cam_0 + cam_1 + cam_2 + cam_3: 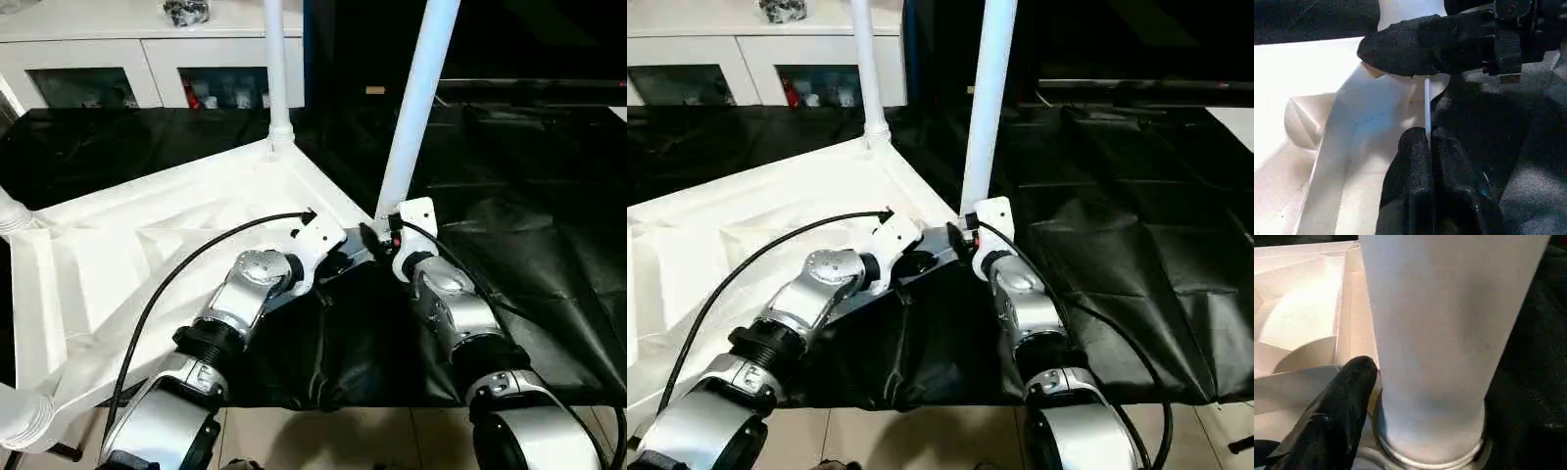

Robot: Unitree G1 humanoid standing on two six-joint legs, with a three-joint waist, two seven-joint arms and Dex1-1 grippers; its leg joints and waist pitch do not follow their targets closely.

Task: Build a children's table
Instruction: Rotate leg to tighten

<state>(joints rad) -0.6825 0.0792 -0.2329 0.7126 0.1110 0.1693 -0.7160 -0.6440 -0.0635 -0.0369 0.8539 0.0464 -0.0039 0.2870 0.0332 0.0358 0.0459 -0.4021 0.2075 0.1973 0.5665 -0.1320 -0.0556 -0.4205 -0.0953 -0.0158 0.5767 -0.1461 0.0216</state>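
You had the tabletop inverted on the black table; left tool pinched shut on its rim; right tool, jaws spread, straddled the leg at its corner socket; next, press it home.

The white plastic rectangular tabletop lies ribbed underside up; four long white tubular legs stand upright in its corner sockets.

Upright leg at tabletop near corner blocks passage there, both grippers crowded against its base; open black cover lies free on the leg's right side.
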